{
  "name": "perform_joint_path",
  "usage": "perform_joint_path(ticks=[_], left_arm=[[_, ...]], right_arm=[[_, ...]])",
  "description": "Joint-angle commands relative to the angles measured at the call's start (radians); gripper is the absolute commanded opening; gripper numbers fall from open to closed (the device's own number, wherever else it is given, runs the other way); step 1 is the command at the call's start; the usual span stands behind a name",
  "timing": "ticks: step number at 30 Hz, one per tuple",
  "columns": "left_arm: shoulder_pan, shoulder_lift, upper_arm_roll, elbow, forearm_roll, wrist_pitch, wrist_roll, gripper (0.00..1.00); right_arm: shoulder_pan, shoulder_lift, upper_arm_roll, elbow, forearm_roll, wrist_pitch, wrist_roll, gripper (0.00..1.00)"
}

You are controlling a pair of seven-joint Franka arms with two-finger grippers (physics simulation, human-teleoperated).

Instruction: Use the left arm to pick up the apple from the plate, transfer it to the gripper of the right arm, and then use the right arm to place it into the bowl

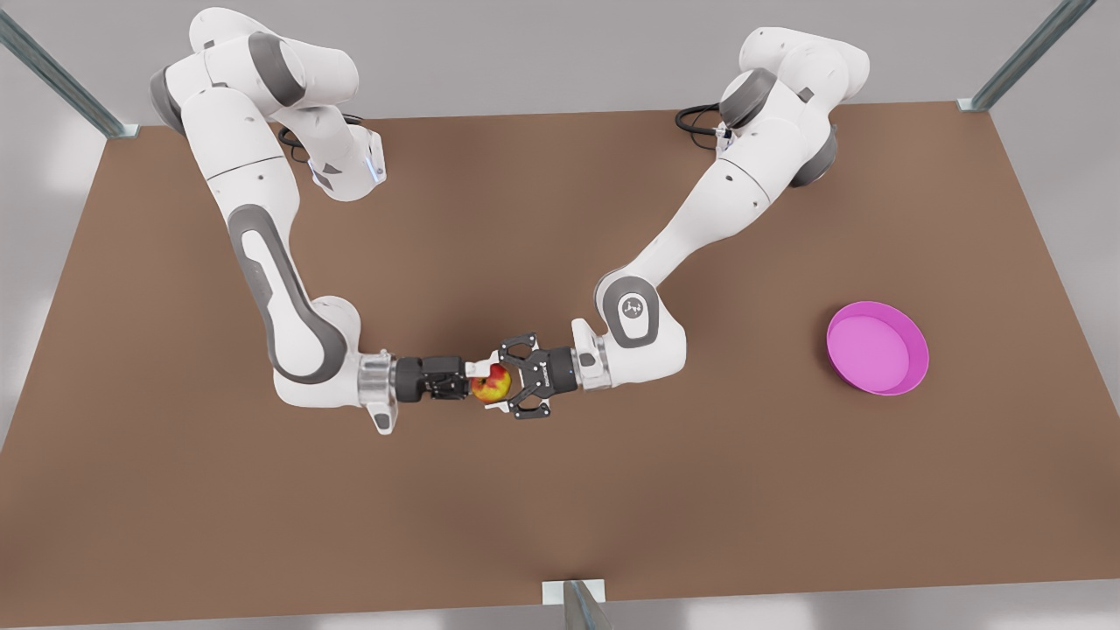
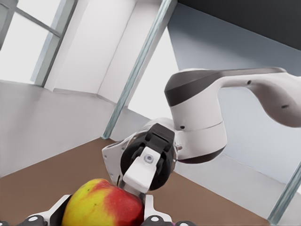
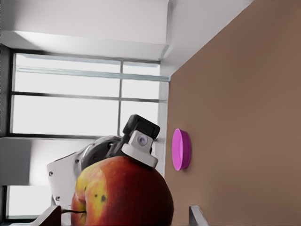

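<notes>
The red and yellow apple (image 1: 492,383) hangs in mid-air over the middle of the table, between two grippers that face each other. My left gripper (image 1: 500,382), the black one with link bars, comes in from the front view's right and is shut on the apple (image 2: 103,205), with its pads (image 2: 59,210) against the fruit's sides. My right gripper (image 1: 483,383), slim with a silver wrist ring, reaches in from the front view's left. Its fingers (image 3: 196,216) flank the apple (image 3: 122,193) with small gaps, open. The pink plate (image 1: 878,347) lies empty at the front view's right. The bowl is out of view.
The brown table (image 1: 560,525) stretches wide around the meeting point. Metal frame posts stand at the back corners (image 1: 1006,74) and at the middle of the front edge (image 1: 579,605). Both arms' elbows rise over the table's back half.
</notes>
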Motion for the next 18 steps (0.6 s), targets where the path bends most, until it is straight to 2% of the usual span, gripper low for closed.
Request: perform_joint_path(ticks=[1,11,15,18], left_arm=[[0.000,-0.002,0.000,0.000,0.001,-0.009,0.068,0.67],[0.000,0.001,0.000,0.000,0.001,-0.009,0.068,0.67],[0.000,0.001,0.002,0.000,0.001,-0.009,0.068,0.67],[-0.002,0.001,0.002,0.000,0.001,-0.009,0.068,0.67]], right_arm=[[0.000,-0.001,0.000,0.001,0.019,0.010,-0.132,1.00],[0.022,0.028,0.000,0.032,0.034,0.045,-0.144,1.00],[0.022,0.030,0.000,0.032,0.032,0.045,-0.155,0.84],[0.022,0.030,0.000,0.032,0.032,0.043,-0.155,0.78]])
